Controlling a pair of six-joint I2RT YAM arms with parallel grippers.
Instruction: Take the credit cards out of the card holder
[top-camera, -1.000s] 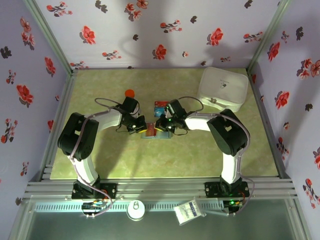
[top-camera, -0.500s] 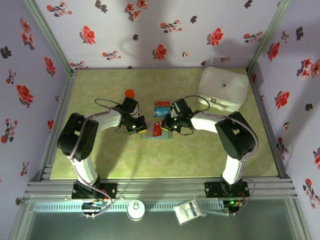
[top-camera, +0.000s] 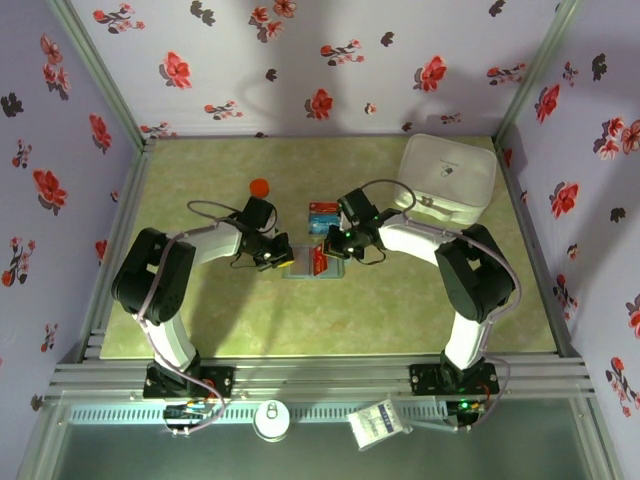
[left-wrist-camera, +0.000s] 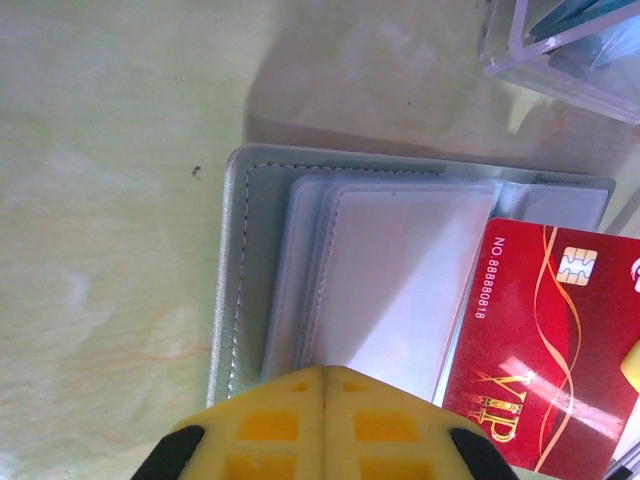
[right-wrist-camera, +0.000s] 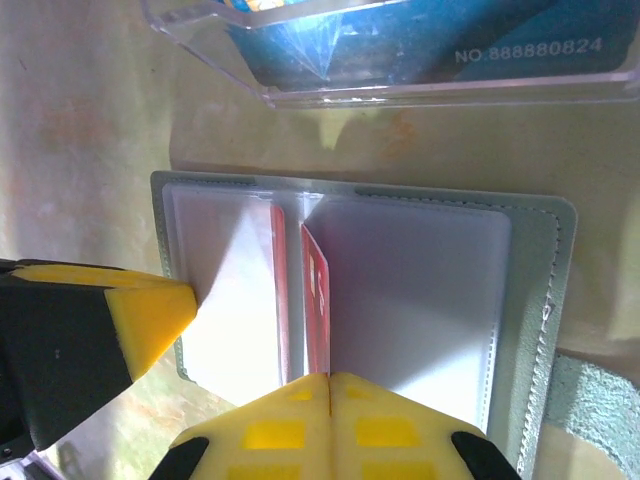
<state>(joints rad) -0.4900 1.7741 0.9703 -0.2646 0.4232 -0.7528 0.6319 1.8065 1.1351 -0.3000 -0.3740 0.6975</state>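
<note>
Left hand (top-camera: 282, 259), right hand (top-camera: 328, 252) over card holder (top-camera: 303, 275); red card (top-camera: 319, 261) between.

White lidded container (top-camera: 447, 178) far right, orange-capped bottle (top-camera: 259, 186) left of centre, clear plastic box (top-camera: 322, 213) between

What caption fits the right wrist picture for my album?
Right gripper pinches the red card on edge over the open card holder.

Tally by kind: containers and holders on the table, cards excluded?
card holder: 1
clear plastic box: 1
white lidded container: 1
orange-capped bottle: 1
Total: 4
</note>
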